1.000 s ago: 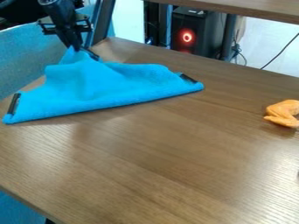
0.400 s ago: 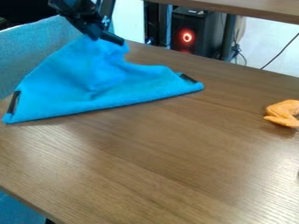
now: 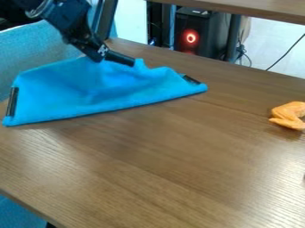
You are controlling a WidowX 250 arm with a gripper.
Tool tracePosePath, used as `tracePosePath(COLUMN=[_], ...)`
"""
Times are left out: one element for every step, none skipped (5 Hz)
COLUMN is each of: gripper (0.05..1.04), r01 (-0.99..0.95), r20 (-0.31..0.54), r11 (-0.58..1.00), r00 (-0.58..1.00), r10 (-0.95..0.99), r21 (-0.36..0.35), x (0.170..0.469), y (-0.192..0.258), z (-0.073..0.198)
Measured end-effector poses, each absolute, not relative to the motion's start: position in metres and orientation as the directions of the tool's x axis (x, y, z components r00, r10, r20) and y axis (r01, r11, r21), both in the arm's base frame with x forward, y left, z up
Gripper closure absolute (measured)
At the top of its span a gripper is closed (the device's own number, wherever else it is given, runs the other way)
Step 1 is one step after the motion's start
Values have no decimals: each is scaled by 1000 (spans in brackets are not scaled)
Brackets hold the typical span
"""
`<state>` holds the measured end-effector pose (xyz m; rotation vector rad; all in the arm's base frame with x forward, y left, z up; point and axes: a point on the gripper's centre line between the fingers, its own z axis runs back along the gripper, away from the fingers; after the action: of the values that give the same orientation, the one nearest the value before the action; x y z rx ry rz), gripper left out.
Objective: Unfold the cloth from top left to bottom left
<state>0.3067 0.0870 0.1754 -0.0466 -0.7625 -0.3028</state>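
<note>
Cloth [image 3: 83,91]: bunched along left edge of desk [image 3: 179,156], near far-left corner | hand [image 3: 129,62]: clamped on cloth's raised far edge | risk: whole cloth could be dragged, not unfolded, if layers are pinched together

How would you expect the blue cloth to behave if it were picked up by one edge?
The blue cloth would probably hang floppy, since it already slumps in soft folds below the gripper. It looks thin for its spread, so likely light. The dark strips at its corners, like the one at left, may be a little stiffer than the fabric.
</note>
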Motion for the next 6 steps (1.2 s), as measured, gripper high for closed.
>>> tracePosePath(gripper=[1033,1033,1033,1033,1033,1033], r01=[365,431,480,515,528,528], r20=[690,688,677,658,624,600], r11=[928,899,874,853,846,847], r00=[652,628,617,616,640,658], r10=[-315,-363,-400,-433,-449,-455], r21=[78,81,79,79,67,62], x=[281,251,226,209,199,194], y=[66,50,38,29,22,9], z=[175,172,166,155,140,132])
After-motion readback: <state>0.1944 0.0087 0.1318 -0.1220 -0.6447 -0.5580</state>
